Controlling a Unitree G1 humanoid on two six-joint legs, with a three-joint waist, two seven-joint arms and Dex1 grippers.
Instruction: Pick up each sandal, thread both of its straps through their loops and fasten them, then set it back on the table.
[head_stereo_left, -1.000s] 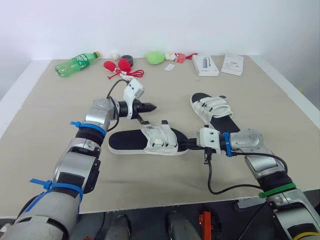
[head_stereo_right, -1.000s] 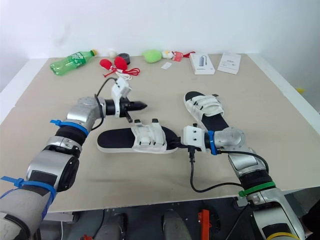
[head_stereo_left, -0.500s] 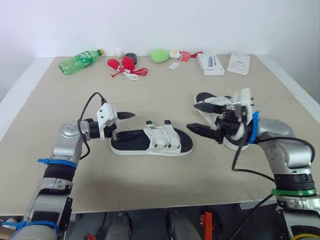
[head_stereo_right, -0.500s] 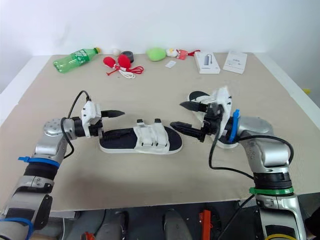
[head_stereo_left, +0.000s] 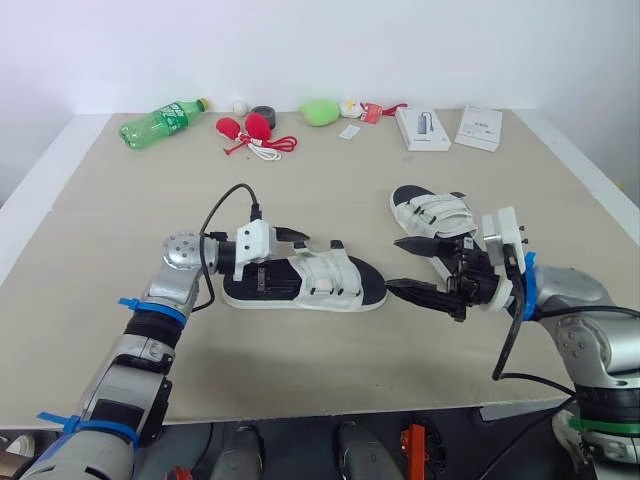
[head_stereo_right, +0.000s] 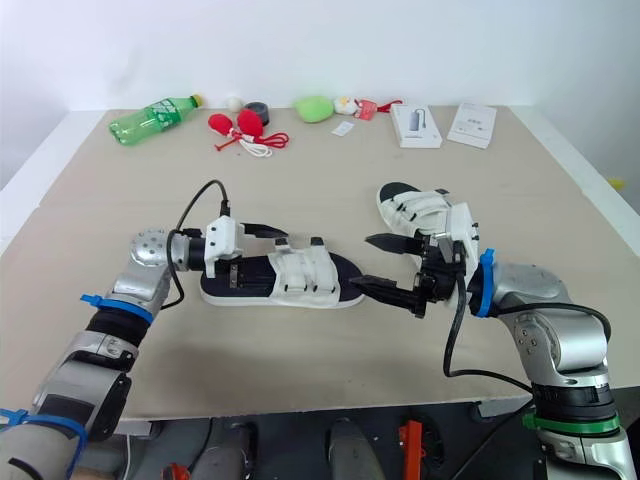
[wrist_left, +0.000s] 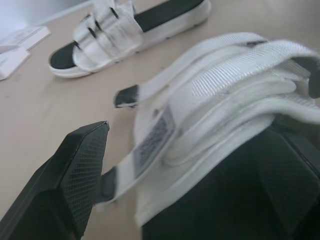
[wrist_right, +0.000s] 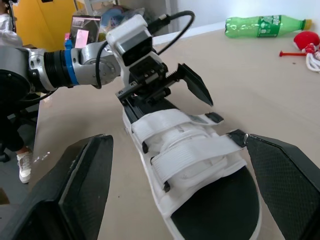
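The near sandal (head_stereo_left: 310, 283), black sole with white straps, lies flat on the table (head_stereo_left: 120, 220), toe pointing right. My left gripper (head_stereo_left: 280, 258) is open at its heel end, one finger over the footbed and the other beyond the sandal's far edge. The straps (wrist_left: 225, 100) sit bunched over the footbed. My right gripper (head_stereo_left: 395, 264) is open just off the sandal's toe, apart from it, with nothing between its fingers (wrist_right: 75, 190). The second sandal (head_stereo_left: 435, 215) lies behind the right gripper, its straps across the top.
Along the table's far edge lie a green bottle (head_stereo_left: 160, 122), red objects with a white cord (head_stereo_left: 248, 130), a black roll (head_stereo_left: 262, 114), a green lump (head_stereo_left: 320, 112) and two white boxes (head_stereo_left: 422, 128) (head_stereo_left: 478, 127). The front edge runs close below both arms.
Both grippers have gone from shut to open. The left one has moved in over the sandal's heel end. The right one swung away and up from the toe.
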